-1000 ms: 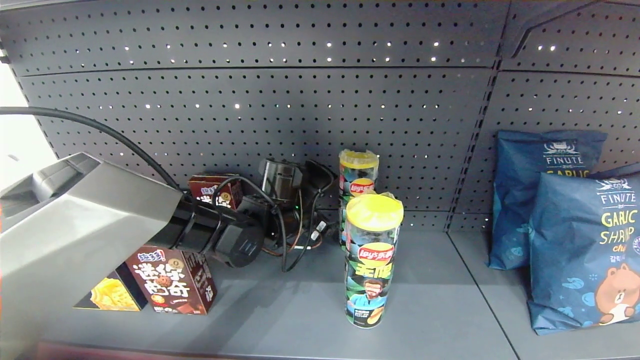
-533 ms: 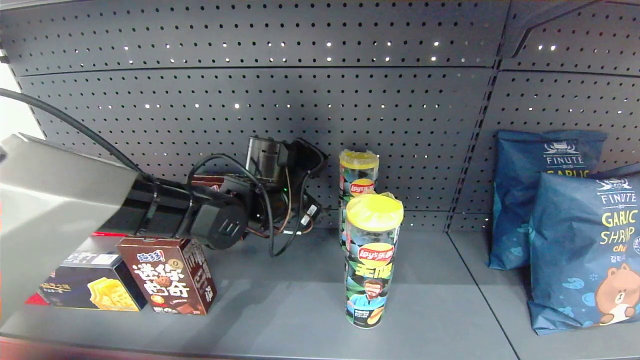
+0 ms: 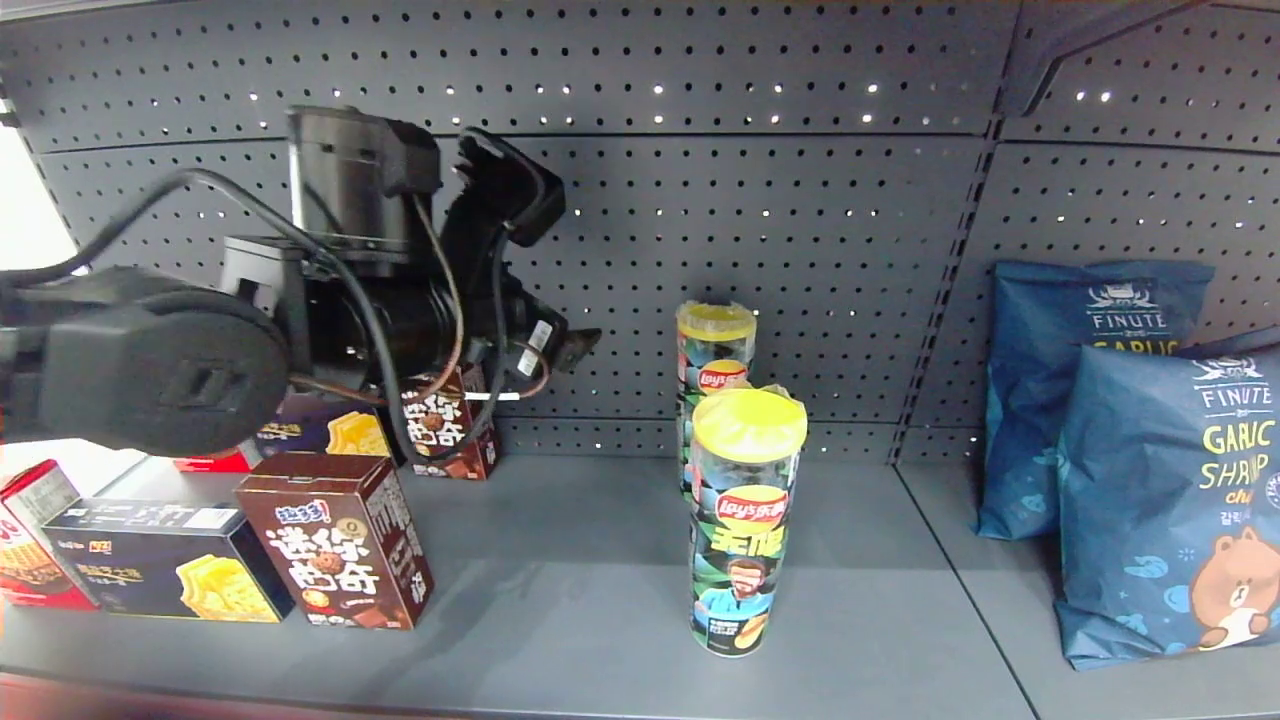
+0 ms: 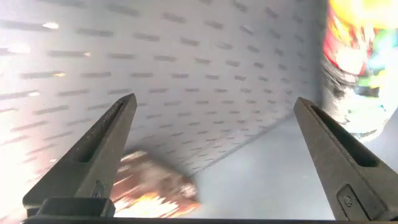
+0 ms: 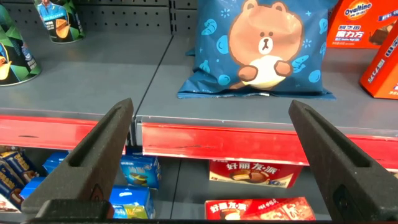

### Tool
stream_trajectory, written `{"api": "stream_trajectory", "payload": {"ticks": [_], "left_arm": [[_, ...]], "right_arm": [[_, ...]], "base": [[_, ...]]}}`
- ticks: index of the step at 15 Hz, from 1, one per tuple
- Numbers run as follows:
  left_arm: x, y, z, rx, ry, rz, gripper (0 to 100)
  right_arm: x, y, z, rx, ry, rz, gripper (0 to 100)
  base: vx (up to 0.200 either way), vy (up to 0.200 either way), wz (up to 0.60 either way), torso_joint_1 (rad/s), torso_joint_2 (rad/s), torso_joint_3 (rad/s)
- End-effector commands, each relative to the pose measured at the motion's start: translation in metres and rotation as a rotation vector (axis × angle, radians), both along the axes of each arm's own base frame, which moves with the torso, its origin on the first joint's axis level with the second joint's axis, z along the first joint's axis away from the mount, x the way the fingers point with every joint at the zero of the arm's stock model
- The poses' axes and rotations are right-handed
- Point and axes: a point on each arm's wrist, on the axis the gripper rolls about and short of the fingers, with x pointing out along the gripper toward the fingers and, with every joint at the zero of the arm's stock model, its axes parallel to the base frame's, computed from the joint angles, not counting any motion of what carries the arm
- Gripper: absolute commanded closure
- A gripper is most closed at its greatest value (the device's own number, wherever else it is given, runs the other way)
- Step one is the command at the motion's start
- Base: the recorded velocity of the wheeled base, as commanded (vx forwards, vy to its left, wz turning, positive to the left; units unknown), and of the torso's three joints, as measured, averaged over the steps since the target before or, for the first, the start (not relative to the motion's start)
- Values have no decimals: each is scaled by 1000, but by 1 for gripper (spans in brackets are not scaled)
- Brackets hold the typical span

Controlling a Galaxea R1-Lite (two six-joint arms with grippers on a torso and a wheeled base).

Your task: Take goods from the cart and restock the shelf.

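Grey pegboard shelf (image 3: pixel 600 580) — left gripper (image 4: pixel 214 99) hangs above the rear brown box (image 3: pixel 450 430), jaws wide, empty; right gripper (image 5: pixel 211 106) wide too.

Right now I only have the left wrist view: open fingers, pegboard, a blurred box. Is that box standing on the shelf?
Observer: Yes. In the head view the brown cookie box stands upright at the back of the shelf, lower than the left gripper.
Operator: Anything in front of it?
Observer: A second brown box stands near the front edge, with a black waffle box beside it on the left.
Operator: Right arm?
Observer: The right gripper is open and empty, out in front of the shelf's red edge strip, facing a bear-print bag.
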Motion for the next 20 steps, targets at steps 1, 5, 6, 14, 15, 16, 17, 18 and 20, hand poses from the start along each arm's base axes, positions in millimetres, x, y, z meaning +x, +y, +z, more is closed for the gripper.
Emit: {"api": "stream_trajectory", "payload": {"ticks": [1,5,6,14,15,16,17,18,20], "left_arm": [[-41,24,33,-41,-83,27,0],[-83,45,40,-60,-117,27,0],[-96,52,36,-60,-115,24,0],[-137,71,13,-81,-69,13,0],[-137,71,11,-81,-63,9,0],[-137,71,10,-79,-60,6,0],[-137,71,10,-79,-60,8,0],[-137,72,11,-81,-61,11,0],[-137,72,11,-82,-62,11,0]], "right_arm": [[0,0,0,-1,1,1,0],[0,0,0,-1,1,1,0],[0,0,0,-1,1,1,0],[25,3,132,26,-32,167,0],[34,6,139,-54,-17,297,0],[44,8,135,-122,29,350,0],[56,10,132,-128,85,375,0],[68,12,129,-126,142,415,0],[91,19,128,-131,206,459,0]], "base": [[0,0,0,0,0,0],[0,0,0,0,0,0],[0,0,0,0,0,0],[0,0,0,0,0,0],[0,0,0,0,0,0],[0,0,0,0,0,0],[0,0,0,0,0,0],[0,0,0,0,0,0],[0,0,0,0,0,0]]}}
